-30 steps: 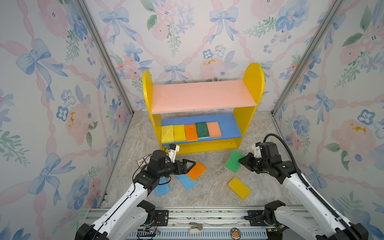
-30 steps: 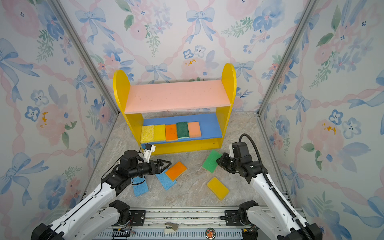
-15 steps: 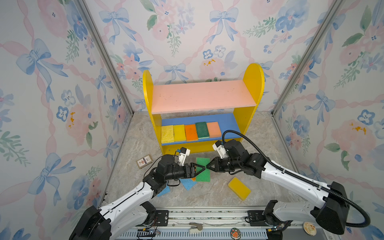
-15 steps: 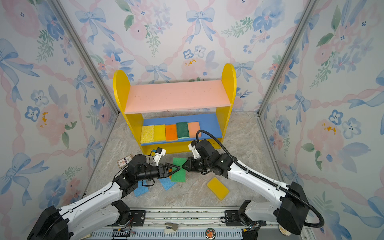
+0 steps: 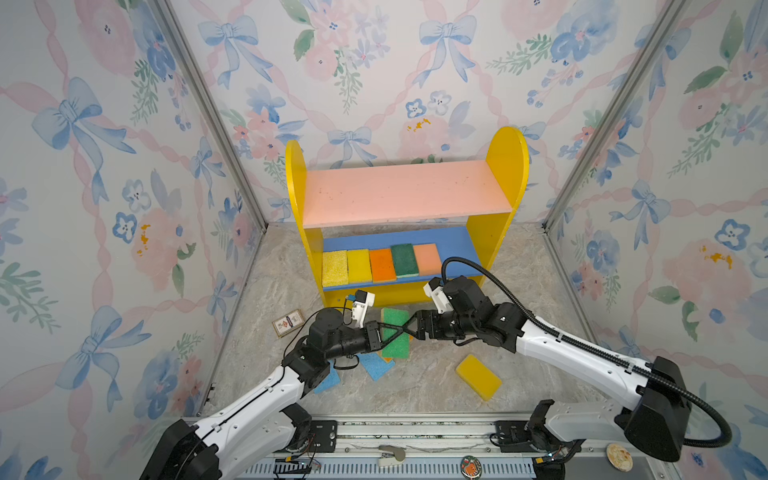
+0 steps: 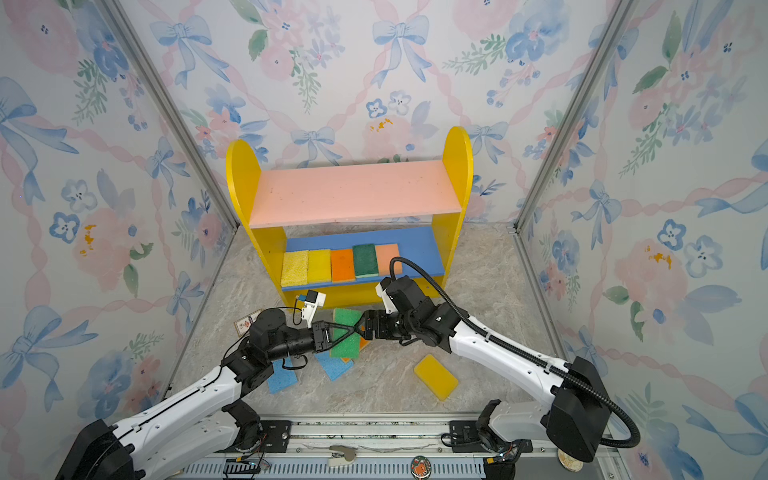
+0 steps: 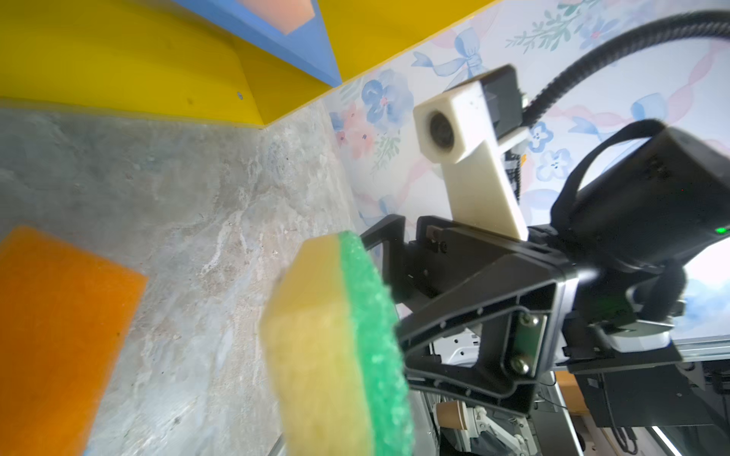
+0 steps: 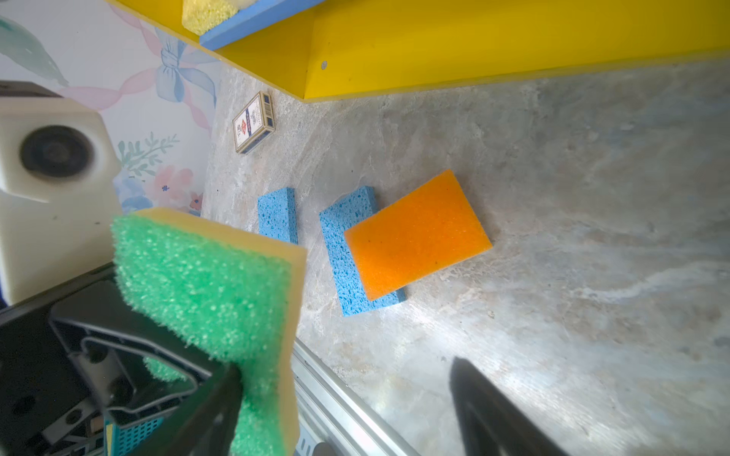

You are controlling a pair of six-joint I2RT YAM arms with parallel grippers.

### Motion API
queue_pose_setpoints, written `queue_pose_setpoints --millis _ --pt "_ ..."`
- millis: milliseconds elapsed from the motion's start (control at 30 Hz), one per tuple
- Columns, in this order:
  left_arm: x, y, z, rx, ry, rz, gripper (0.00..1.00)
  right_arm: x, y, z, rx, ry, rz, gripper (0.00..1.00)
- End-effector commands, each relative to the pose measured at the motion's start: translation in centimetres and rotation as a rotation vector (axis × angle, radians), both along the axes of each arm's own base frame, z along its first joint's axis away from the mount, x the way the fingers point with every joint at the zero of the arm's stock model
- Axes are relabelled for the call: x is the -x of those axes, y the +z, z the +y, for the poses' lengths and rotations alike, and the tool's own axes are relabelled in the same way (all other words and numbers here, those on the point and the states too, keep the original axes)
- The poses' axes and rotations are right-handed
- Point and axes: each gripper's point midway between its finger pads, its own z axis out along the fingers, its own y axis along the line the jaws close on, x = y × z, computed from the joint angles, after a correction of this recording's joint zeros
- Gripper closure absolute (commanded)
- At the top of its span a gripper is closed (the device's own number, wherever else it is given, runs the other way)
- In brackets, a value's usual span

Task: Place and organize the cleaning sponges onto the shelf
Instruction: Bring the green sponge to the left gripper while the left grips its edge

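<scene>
A green sponge [image 5: 395, 338] with a yellow underside hangs above the floor in front of the shelf [image 5: 407, 191], with my left gripper [image 5: 392, 331] shut on its edge. My right gripper [image 5: 405, 328] faces it from the right, open; in the right wrist view the green sponge [image 8: 205, 284] lies against one of its fingers [image 8: 213, 410], the other standing far apart. Several sponges [image 5: 382, 264] lie in a row on the blue lower board. An orange sponge [image 8: 416, 233], two blue ones [image 8: 355, 252] [image 8: 278, 215] and a yellow one [image 5: 478, 376] lie on the floor.
A small card box [image 5: 288, 322] lies on the floor left of the shelf. The pink upper board [image 6: 353, 191] is bare. The blue board has free room at its right end [image 5: 457, 249]. Patterned walls close in on three sides, and a metal rail [image 5: 415, 428] runs along the front.
My right gripper carried the green sponge from the floor on the right to the middle and has opened. My left gripper moved in to meet it and has shut on the sponge.
</scene>
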Motion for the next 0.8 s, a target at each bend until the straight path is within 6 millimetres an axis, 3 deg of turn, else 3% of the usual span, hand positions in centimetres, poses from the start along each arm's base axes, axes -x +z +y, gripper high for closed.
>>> queue_pose_setpoints --millis 0,200,533,767 --pt "-0.8 2.0 1.1 0.075 0.049 -0.017 1.0 1.4 3.7 0.5 -0.137 0.063 -0.064 0.01" --pt "-1.0 5.1 1.9 0.152 0.053 -0.039 0.99 2.6 6.5 0.5 -0.233 0.129 -0.126 0.03" --pt "-1.3 9.1 2.6 0.283 0.098 -0.036 1.0 4.8 8.8 3.8 -0.421 0.242 -0.091 0.0" --pt "-1.0 10.2 3.0 0.314 0.108 -0.049 1.0 5.1 8.7 5.4 -0.444 0.271 -0.071 0.19"
